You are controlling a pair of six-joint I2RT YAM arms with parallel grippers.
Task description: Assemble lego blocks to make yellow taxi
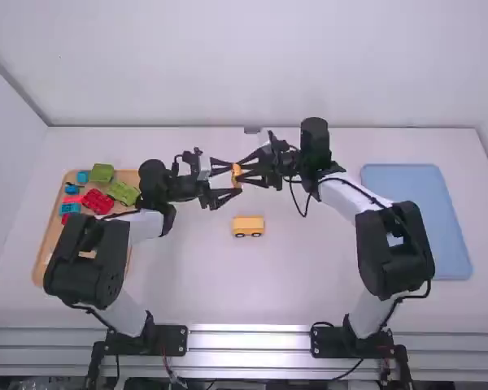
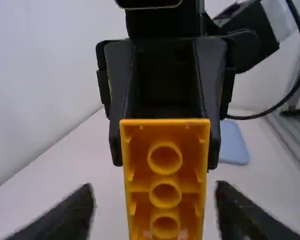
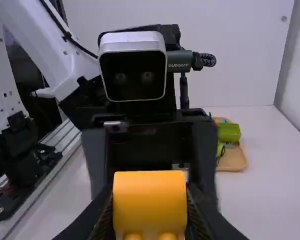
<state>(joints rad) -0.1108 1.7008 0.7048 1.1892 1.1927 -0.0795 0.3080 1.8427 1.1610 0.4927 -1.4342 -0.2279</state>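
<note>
While white table (image 1: 293, 276) spans below both arms, blue tray (image 1: 439, 236) lies right, wooden tray (image 1: 52, 252) with coloured pieces left. Left hand (image 1: 229, 179) spread; right hand (image 1: 240, 170) facing it, closed in pinch. Wheeled yellow block (image 1: 248, 223) on table. Smaller yellow block (image 1: 237, 175) aloft, pinched by right hand between left's parted fingers.

Well to the left of the left pincer (image 1: 237, 178), a wooden tray (image 1: 55, 227) holds red (image 1: 98, 201), green (image 1: 102, 172) and blue blocks (image 1: 71, 189). Well to the right of the right pincer (image 1: 241, 171), a blue tray (image 1: 415, 185) lies on the white counter (image 1: 309, 268).
</note>
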